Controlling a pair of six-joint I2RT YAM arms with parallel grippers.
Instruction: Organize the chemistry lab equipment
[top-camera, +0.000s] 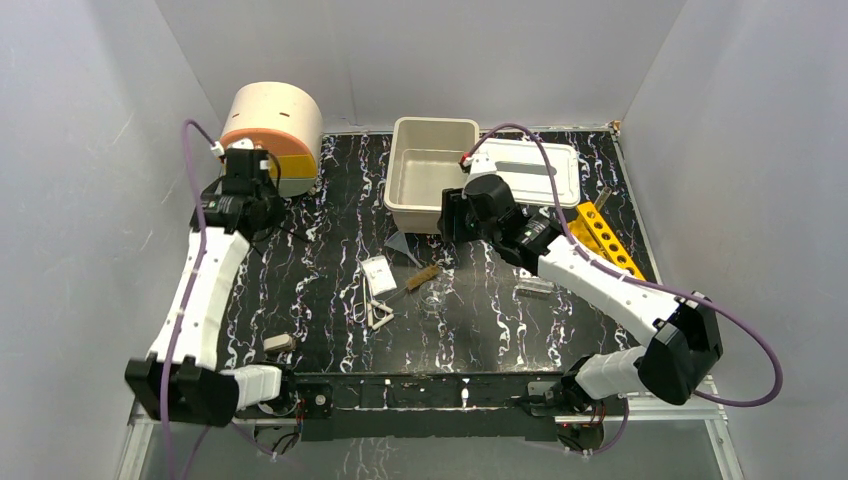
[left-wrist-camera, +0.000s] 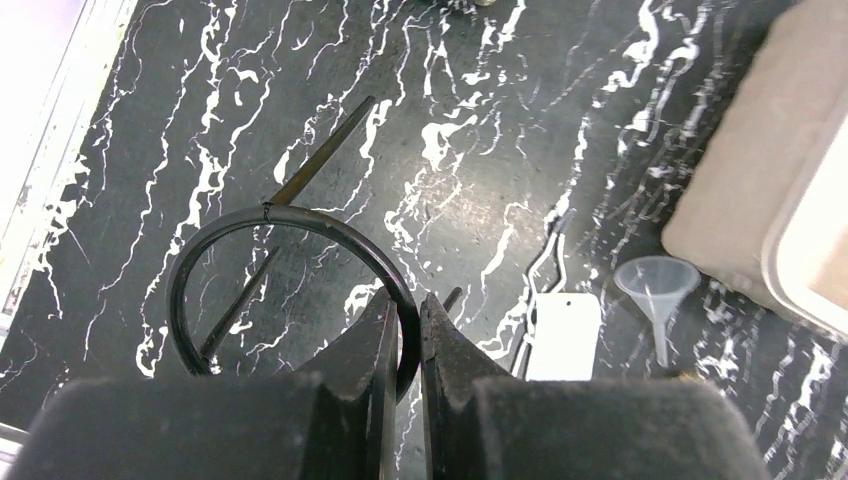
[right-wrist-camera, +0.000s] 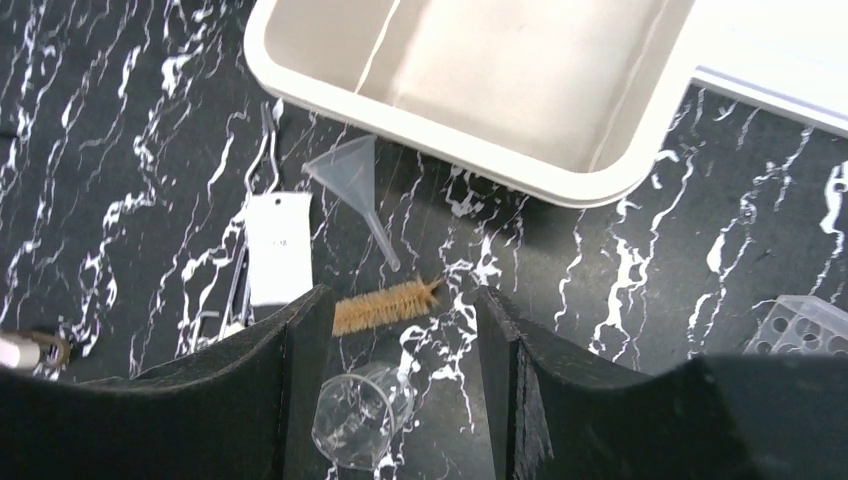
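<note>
Chemistry lab equipment (top-camera: 377, 273): from above, lies scattered across the middle of the black marbled desk (top-camera: 480, 330), in front of a beige bin (top-camera: 432, 170). Includes a white triangle frame (top-camera: 380, 316), a bristle brush (top-camera: 422, 278) near it, a clear beaker (top-camera: 435, 293) and, toward the right edge, a yellow tube rack (top-camera: 608, 238). At the far left, left end effector (top-camera: 245, 203) just beside the beige-and-orange drum (top-camera: 272, 135); over the middle, right end effector (top-camera: 452, 215) near the bin's front wall. From the left wrist: fingers (left-wrist-camera: 365, 350) clenched on the rim of a black metal ring (left-wrist-camera: 300, 213), with a thin rod (left-wrist-camera: 320, 160) joined to its far side; the ring hangs clear of the desk. Farther right, a translucent funnel (left-wrist-camera: 655, 285) on its side near the bin, a white tag (left-wrist-camera: 562, 335) beside it, touching bent wire tongs (left-wrist-camera: 545, 260). From the right wrist: fingers (right-wrist-camera: 305, 380) spread wide, grasping nothing, above the brush and the beaker lying on the desk between them. Beyond, funnel, tag and the bin's rounded corner; at the right edge, a corner of a clear tube rack (right-wrist-camera: 805, 325).
</note>
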